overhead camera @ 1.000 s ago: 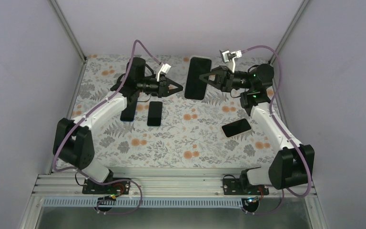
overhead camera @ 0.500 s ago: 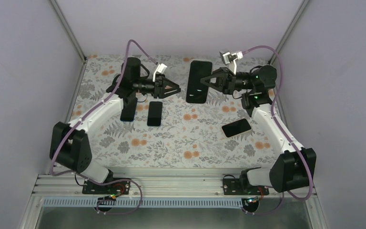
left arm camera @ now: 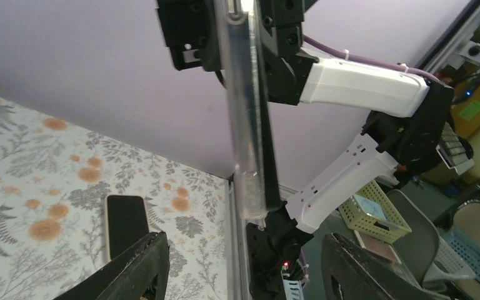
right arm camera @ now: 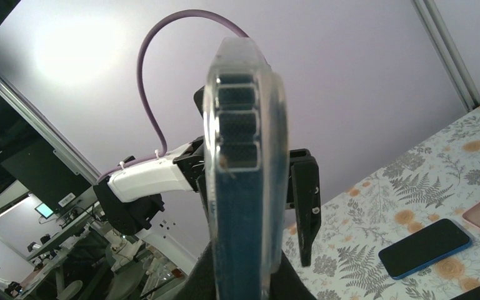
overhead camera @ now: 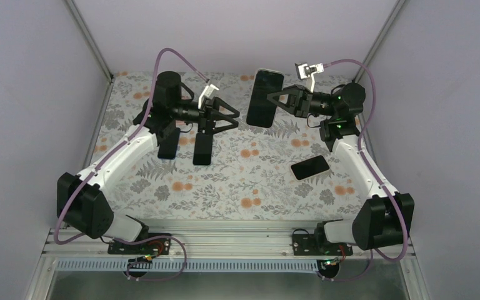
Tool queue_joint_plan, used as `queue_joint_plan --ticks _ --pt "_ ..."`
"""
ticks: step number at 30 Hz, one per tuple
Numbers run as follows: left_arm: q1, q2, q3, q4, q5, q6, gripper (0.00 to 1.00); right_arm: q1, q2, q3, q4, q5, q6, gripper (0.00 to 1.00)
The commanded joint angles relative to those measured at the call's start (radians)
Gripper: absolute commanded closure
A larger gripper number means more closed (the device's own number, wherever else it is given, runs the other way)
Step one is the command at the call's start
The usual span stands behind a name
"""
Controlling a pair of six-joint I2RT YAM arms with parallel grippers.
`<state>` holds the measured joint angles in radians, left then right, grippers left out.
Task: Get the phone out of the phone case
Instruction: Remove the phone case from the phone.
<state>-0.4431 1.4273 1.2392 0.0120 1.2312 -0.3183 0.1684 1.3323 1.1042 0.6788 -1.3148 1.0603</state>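
Your right jaws are closed tight on the phone (overhead camera: 265, 98), which sits in its clear case (right arm camera: 276, 178). They pinch it by its right-hand edge in the top view and hold it upright, off the bench (overhead camera: 237, 187). In the right wrist view you look straight along its edge. The dark phone body fills the middle and the clear rim of the case wraps both sides of it.

Your left jaws stand open, fairly wide, and hold nothing. In the top view they point at the phone from its left, with the tips just short of its lower part and a gap showing between. In the left wrist view the two fingers (left arm camera: 142, 265) sit at the bottom corners, well apart. The phone hangs edge-on ahead of them, in line with the space between them, and touches neither. The right wrist view shows one left finger (right arm camera: 304, 200) behind the phone and just beside it; from there you cannot tell whether it touches.

Left of the phone and nearer you, a black handset (overhead camera: 203, 149) and a dark slab (overhead camera: 167, 144) lie flat on the bench side by side, the slab partly under the left arm (overhead camera: 125, 147). Right of the phone and nearer you, a slanted handset (overhead camera: 310, 167) lies flat beside the right arm (overhead camera: 357, 165).
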Motion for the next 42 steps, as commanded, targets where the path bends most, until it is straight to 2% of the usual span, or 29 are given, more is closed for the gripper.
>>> queue_joint_plan --ticks 1,14,42 --pt "-0.041 0.021 0.059 -0.050 -0.009 0.073 0.40 -0.004 -0.014 0.009 0.031 0.040 0.017 0.96" --pt "-0.049 0.053 0.058 -0.019 -0.059 0.029 0.51 -0.003 -0.028 -0.008 0.066 0.023 0.032 0.96" --pt "-0.063 0.071 0.062 -0.016 -0.058 0.033 0.50 0.001 -0.029 -0.027 0.060 0.028 0.014 0.96"
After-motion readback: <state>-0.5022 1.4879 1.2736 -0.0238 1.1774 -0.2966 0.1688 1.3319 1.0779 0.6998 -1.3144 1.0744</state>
